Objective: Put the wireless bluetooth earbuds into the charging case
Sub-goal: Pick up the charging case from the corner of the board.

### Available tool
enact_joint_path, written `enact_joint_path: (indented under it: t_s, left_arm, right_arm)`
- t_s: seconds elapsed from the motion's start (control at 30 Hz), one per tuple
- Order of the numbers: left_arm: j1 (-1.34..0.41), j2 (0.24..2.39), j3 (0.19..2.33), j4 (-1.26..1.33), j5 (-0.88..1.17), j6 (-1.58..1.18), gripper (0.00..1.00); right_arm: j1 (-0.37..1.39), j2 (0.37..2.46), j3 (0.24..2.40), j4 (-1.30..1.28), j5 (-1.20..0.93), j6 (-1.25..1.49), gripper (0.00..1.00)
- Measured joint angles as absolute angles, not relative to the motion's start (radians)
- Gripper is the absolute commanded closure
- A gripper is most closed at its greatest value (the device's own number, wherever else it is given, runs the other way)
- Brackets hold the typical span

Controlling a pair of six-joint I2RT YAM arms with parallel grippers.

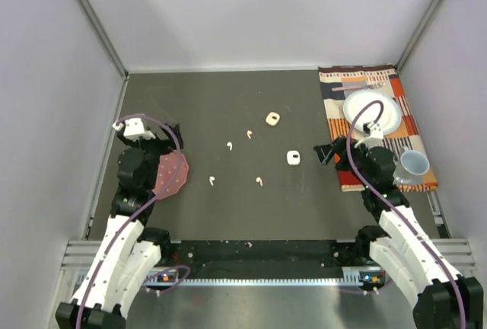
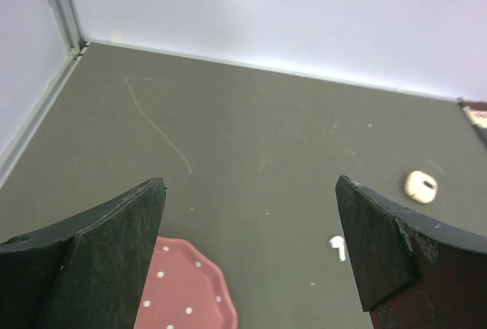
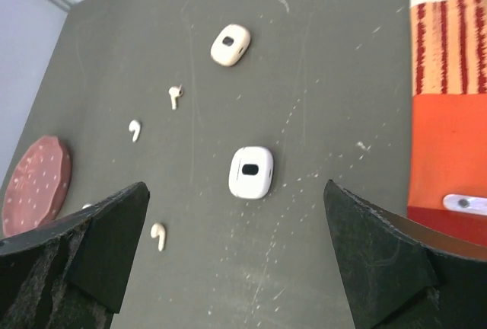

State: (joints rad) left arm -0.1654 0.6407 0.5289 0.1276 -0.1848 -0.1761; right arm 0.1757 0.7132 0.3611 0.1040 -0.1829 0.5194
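Two white earbuds (image 1: 229, 145) (image 1: 212, 180) and two pale peach earbuds (image 1: 249, 134) (image 1: 260, 181) lie loose on the dark table. A white charging case (image 1: 293, 158) and a peach charging case (image 1: 272, 119) sit to their right, both apart from the earbuds. My left gripper (image 1: 173, 134) hangs open and empty at the left, with one white earbud (image 2: 338, 247) by its right finger and the peach case (image 2: 420, 186) farther off. My right gripper (image 1: 327, 151) is open and empty, with the white case (image 3: 251, 172) just ahead between its fingers and a peach earbud (image 3: 158, 235) near the left finger.
A pink dotted plate (image 1: 170, 174) lies under the left arm. A striped placemat (image 1: 403, 108) at the right carries a white plate (image 1: 388, 119), a fork (image 1: 358, 85) and a pale blue cup (image 1: 415, 164). White walls enclose the table on three sides.
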Motion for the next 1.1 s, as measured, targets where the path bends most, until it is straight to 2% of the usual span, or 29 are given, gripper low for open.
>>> enact_joint_path:
  t_s: [0.13,0.4,0.53,0.67,0.9,1.1]
  left_arm:
    - [-0.166,0.583,0.543,0.080,-0.175,-0.265,0.01]
    - [-0.166,0.611,0.807,-0.195,-0.138,-0.259,0.01]
    - [-0.166,0.572,0.760,-0.297,-0.074,-0.188,0.01]
    - [-0.166,0.572,0.735,-0.342,-0.045,-0.151,0.07]
    - [-0.166,0.576,0.733,-0.400,-0.030,-0.111,0.06]
    - [-0.166,0.577,0.733,-0.407,-0.018,-0.101,0.05]
  right_arm:
    - [0.176,0.714,0.354,0.094,-0.253,0.501,0.01]
    - [0.176,0.758,0.429,-0.068,-0.303,0.442,0.01]
    - [0.181,0.797,0.468,-0.076,-0.315,0.490,0.03]
    - [0.181,0.845,0.474,-0.051,-0.346,0.546,0.04]
    - [0.238,1.000,0.554,-0.134,-0.334,0.540,0.08]
    - [0.350,1.059,0.624,-0.202,-0.219,0.498,0.11]
